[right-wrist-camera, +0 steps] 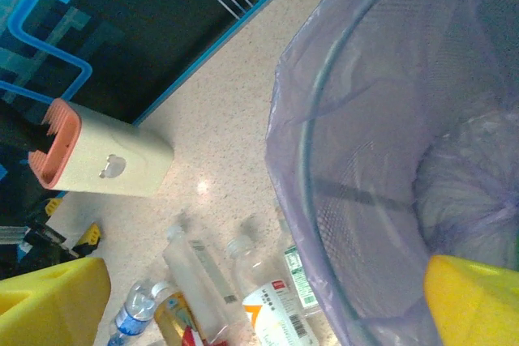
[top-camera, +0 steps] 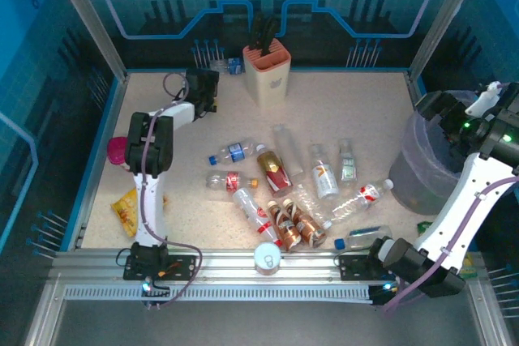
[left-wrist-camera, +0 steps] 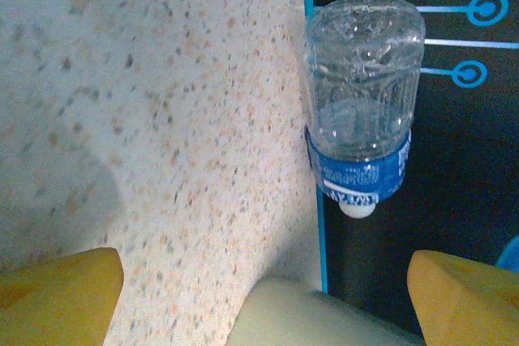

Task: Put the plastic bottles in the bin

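bottles [top-camera: 325, 177] centre, bin [top-camera: 422, 177] right, knife block [top-camera: 268, 70] behind

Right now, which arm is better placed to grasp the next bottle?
Left. The open left end effector faces the blue-label bottle at the back of the table; the right end effector hangs open above the bin.

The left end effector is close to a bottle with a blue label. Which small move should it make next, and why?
Probably ease the left end effector forward and slightly toward the right of its wrist view. Its yellow fingers stand open and empty. The blue-label bottle lies just ahead at the table edge, off-centre from the gap and untouched.
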{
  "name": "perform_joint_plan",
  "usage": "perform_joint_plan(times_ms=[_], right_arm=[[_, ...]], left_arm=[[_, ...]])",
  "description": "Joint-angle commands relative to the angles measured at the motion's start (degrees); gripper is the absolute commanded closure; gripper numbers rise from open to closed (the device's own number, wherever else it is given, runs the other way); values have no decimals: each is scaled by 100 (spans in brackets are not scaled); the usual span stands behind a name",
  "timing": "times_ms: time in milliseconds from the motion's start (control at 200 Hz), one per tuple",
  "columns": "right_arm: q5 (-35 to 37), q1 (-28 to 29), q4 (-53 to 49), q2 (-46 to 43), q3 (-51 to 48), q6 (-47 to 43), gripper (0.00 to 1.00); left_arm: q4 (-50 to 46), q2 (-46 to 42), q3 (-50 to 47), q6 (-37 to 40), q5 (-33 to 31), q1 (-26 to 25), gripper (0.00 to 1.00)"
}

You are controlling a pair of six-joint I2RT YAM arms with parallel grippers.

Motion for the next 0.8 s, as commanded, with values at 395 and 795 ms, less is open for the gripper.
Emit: perform_joint_plan(times_ms=[395,795], right_arm=[[-800,-41,400,19,-64,208,1],[-374,12,275,-225,-83,-101,1]], left_arm=[[-504,1309,2061,-203,-532,-166,6],[-1813,2822,4561,-361,-954,-121,12]])
